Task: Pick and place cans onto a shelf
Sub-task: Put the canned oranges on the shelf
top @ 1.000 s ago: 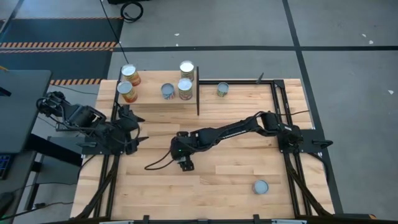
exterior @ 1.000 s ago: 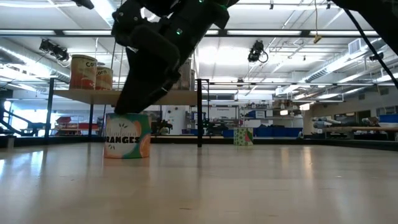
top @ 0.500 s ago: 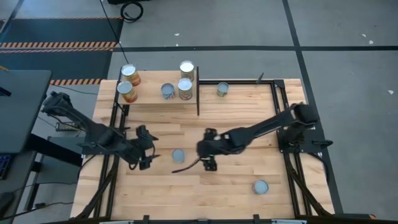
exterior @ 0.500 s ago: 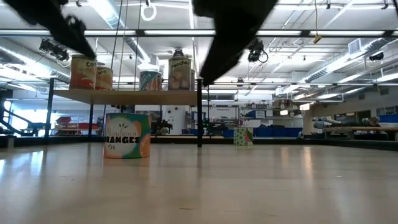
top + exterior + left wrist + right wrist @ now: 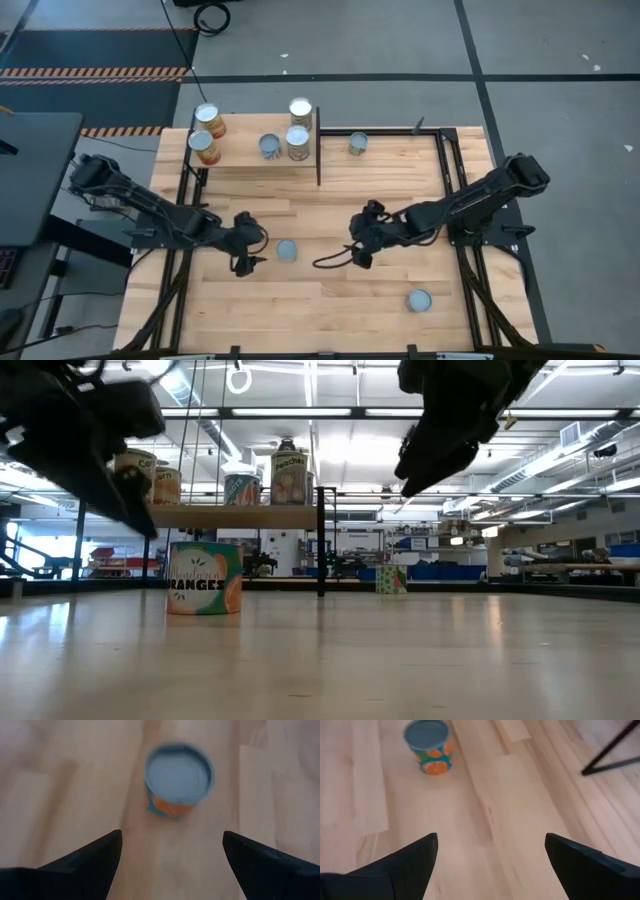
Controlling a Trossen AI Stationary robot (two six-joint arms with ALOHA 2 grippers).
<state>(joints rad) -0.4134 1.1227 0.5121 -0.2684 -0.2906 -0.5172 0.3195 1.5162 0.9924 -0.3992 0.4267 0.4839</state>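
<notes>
Reaching out over the table (image 5: pixel 330 300), the left gripper (image 5: pixel 250 243) hangs just beside a can with oranges on its label (image 5: pixel 287 250), and its two fingers (image 5: pixel 85 865) are spread wide with nothing between them. The right gripper (image 5: pixel 360 240) is on the other side of that can, a bit farther off, and it is wide open and empty too. Five cans stand on the shelf (image 5: pixel 240 157) at the back, one more can (image 5: pixel 358 143) stands on the table beside the shelf, and a blue-topped can (image 5: pixel 419 300) stands near the front.
</notes>
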